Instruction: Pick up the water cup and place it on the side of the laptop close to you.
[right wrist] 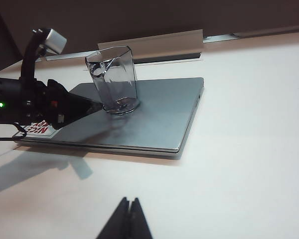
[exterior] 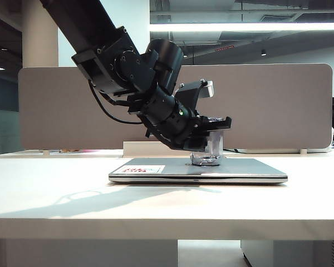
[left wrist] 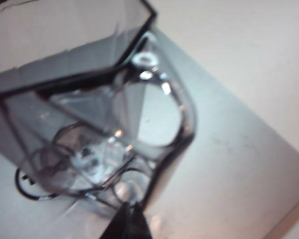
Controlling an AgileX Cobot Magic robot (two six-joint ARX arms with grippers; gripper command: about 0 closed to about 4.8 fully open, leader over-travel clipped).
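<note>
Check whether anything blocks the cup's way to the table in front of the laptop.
Nothing visible does. The water cup stands on the laptop, left gripper at its base; right gripper shut over the table.

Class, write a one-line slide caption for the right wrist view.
Left gripper at the cup standing on the closed laptop; right gripper shut, away.

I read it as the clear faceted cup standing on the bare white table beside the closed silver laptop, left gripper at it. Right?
Not on the table: the clear faceted cup stands on the closed silver laptop lid, as the right wrist view shows. Left gripper is at it.
</note>
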